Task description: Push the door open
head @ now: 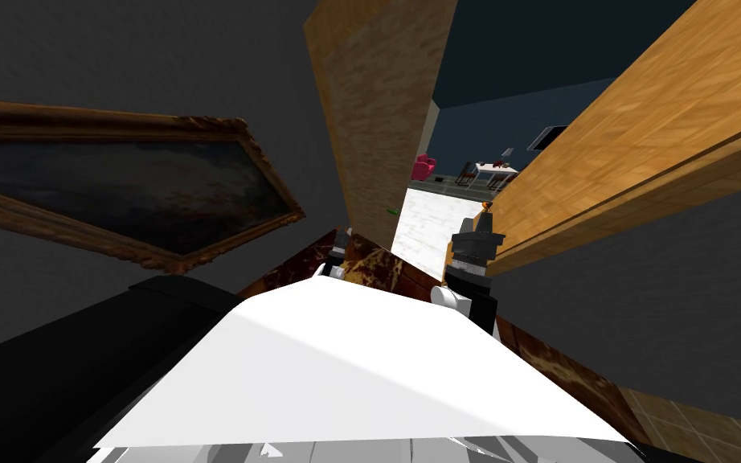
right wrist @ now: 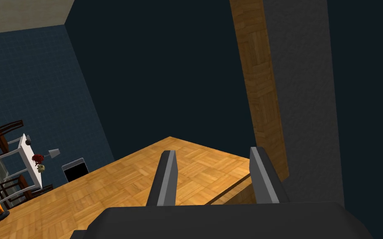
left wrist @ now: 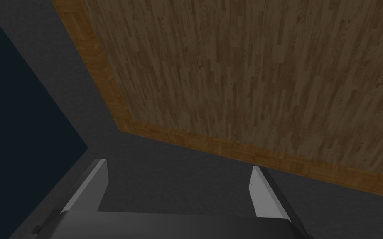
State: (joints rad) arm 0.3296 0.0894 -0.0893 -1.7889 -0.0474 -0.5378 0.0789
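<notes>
Right claw [right wrist: 213,151], blades apart, points along the orange parquet wooden door [right wrist: 145,178] just ahead; left claw [left wrist: 178,165], blades apart, faces a brown planked panel [left wrist: 249,74].

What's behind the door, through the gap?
A room with a white table, dark chairs, a pink armchair and pale floor. The door hides everything further right.

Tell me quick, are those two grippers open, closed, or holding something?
Left gripper: open, holding nothing.
Right gripper: open, holding nothing.
</notes>
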